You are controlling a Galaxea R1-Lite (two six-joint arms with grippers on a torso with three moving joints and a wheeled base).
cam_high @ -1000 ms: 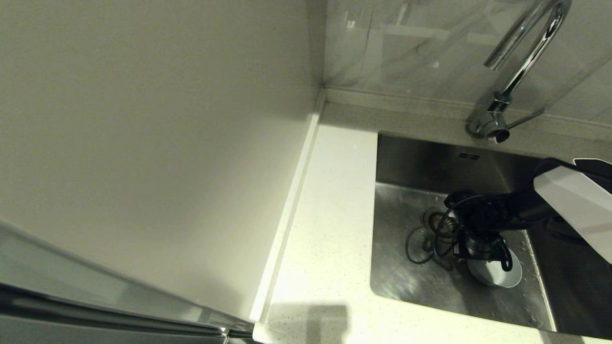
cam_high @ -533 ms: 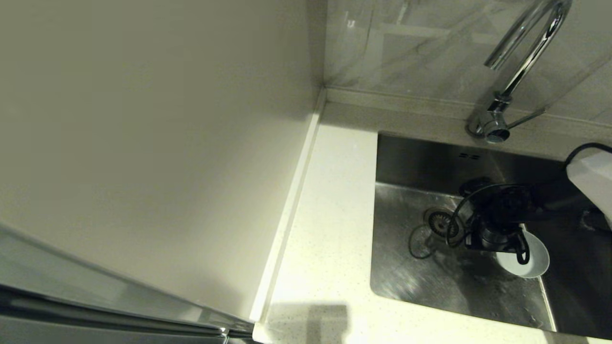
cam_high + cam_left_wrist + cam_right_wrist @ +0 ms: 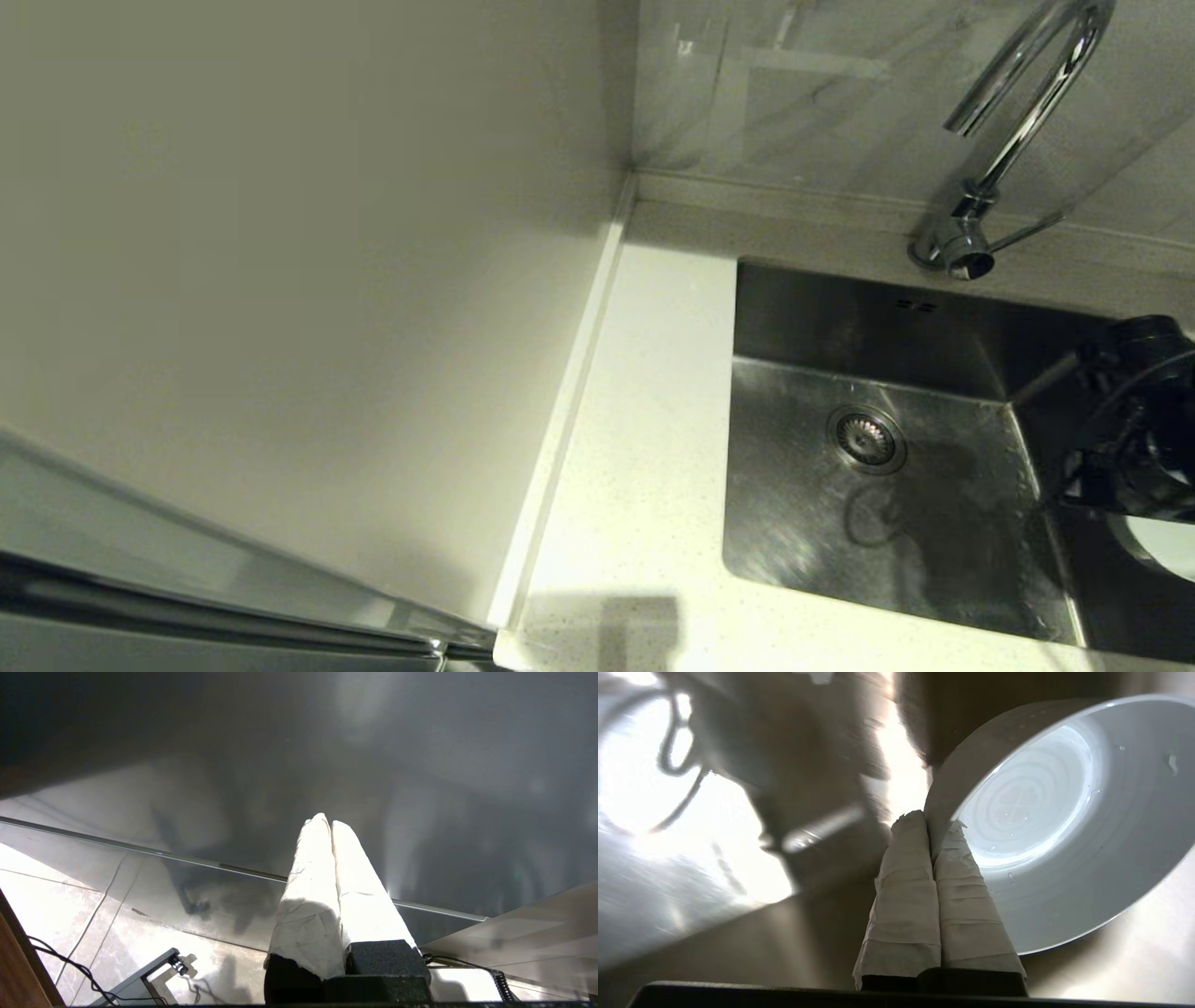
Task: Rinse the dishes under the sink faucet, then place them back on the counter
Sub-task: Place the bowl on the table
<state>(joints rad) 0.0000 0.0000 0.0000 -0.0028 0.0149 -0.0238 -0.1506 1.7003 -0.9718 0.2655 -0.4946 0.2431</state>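
My right gripper (image 3: 930,821) is shut on the rim of the pale blue bowl (image 3: 1045,826), one finger inside and one on its greyish outer wall. Drops cling to the bowl's inside. In the head view the bowl (image 3: 1167,546) shows only partly at the far right edge, under my right gripper (image 3: 1130,495), over the right side of the sink (image 3: 822,541). The faucet (image 3: 1018,121) stands behind the sink, with no water running. The pink and white bowls are out of view. My left gripper (image 3: 325,822) is shut and empty, parked low, away from the sink.
The drain strainer (image 3: 865,437) lies uncovered in the basin, with two overflow slots (image 3: 916,305) on the back wall. The faucet lever (image 3: 1027,231) points right. The white counter (image 3: 644,420) runs left of the sink, bounded by a raised strip (image 3: 560,420) and a cream wall panel (image 3: 280,280).
My right gripper has carried the blue bowl from beside the drain to the right and upward, to the edge of the head view. The drain is now uncovered.
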